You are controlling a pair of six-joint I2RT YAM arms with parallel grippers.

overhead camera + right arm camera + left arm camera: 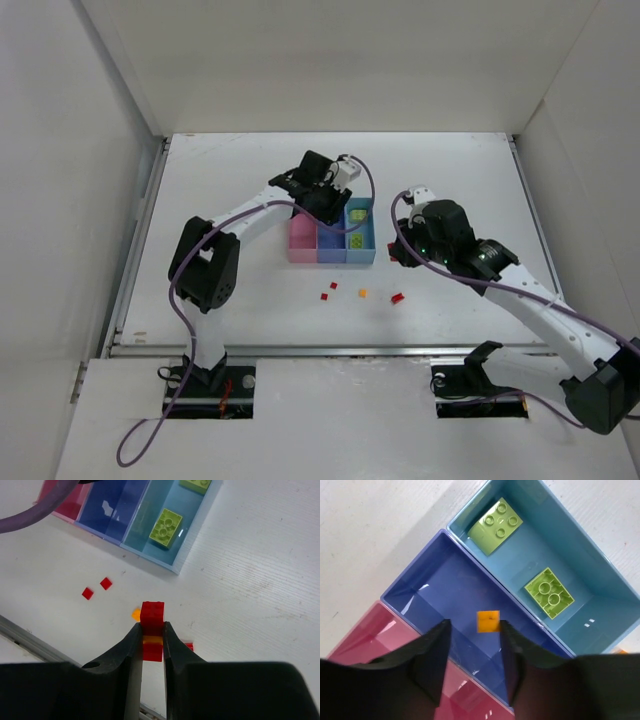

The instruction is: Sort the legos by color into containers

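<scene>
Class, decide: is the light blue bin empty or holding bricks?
Holding bricks. The light blue bin has two yellow-green bricks lying on its floor, seen from both wrist views.

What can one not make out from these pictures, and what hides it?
The pink bin: in the left wrist view the fingers of the left gripper cover most of its floor; contents unknown.
The red brick stack in the right gripper: its lower end is hidden between the fingers, right wrist view.
The loose red brick: half behind a finger, right wrist view.

No lettering, number or brand mark is legible on the bins [427,575] beneath my left claw [473,630] or the bricks [496,525].
</scene>
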